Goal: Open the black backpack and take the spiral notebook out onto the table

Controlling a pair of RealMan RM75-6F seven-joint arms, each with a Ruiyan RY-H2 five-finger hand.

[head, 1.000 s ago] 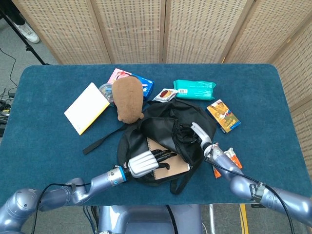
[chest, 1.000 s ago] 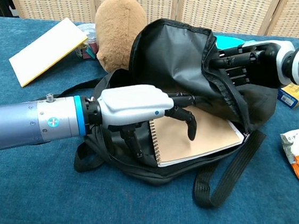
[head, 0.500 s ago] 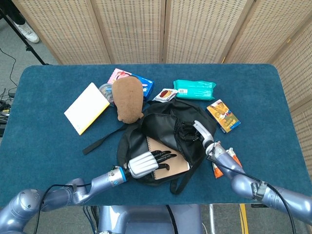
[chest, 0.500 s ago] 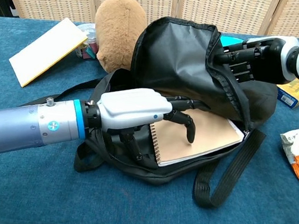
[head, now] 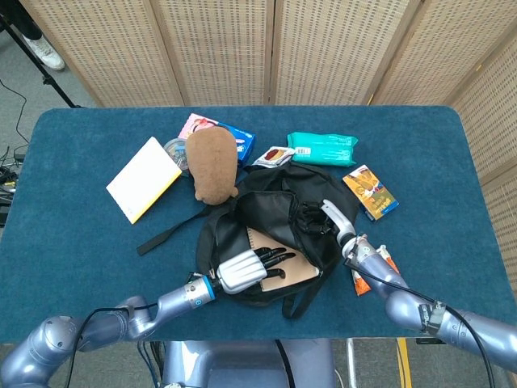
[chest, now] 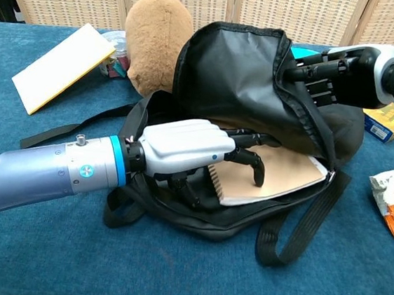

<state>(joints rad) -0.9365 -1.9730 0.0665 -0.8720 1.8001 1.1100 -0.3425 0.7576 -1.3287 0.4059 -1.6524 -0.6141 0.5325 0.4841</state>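
Head view first: left robot hand (head: 242, 269) sits slightly further right in the frame than a second ago, fingers open over the spiral notebook (head: 284, 260), which lies inside the open black backpack (head: 275, 218) at frame centre. Right robot hand (head: 321, 220) grips the backpack's raised flap.

Chest view: notebook (chest: 279, 172) has shifted slightly right and further back in the mouth, and its front edge still shows above the backpack's near rim (chest: 197, 214).
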